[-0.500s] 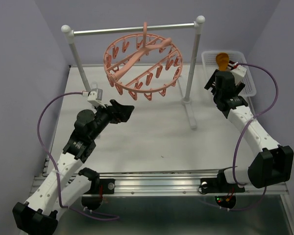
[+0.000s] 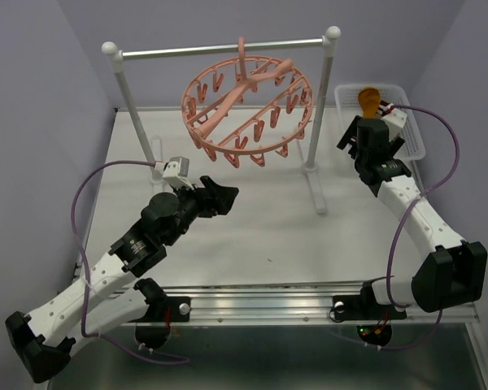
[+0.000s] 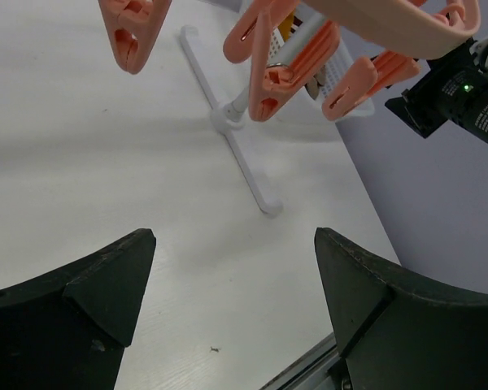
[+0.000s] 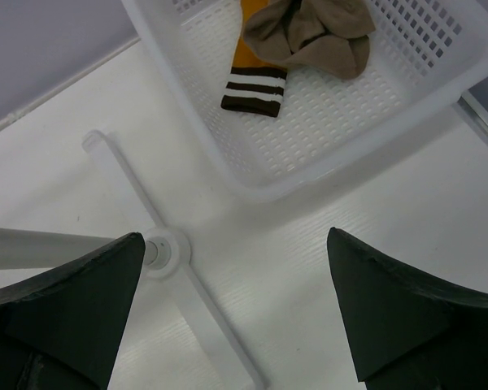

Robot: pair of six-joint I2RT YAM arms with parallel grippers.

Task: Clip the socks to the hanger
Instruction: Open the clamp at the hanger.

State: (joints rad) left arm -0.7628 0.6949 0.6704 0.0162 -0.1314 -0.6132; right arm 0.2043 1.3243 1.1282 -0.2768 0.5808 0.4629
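The salmon-pink hanger [image 2: 228, 101] hangs by its hook from the metal rail, its clips dangling. My left gripper [image 2: 228, 193] is open and empty, well above the table, just below and in front of the ring. Several clips [image 3: 272, 69] hang above its fingers in the left wrist view. The socks lie in the white basket: a brown one [image 4: 317, 32] bunched up, and a mustard-orange one with a dark and white striped cuff [image 4: 256, 77]. My right gripper [image 2: 351, 136] is open and empty beside the basket, above the table.
The rail stand has white posts [image 2: 317, 122] and a metal bar [image 2: 171, 51]. Its right foot [image 3: 244, 166] lies on the table between the two grippers and also shows in the right wrist view [image 4: 167, 252]. The white basket [image 2: 416, 140] sits at the back right corner.
My left arm has moved to the right and a little nearer the front edge, toward the spot under the hanger. The hanger has swung a little to the right. The right arm has not moved.
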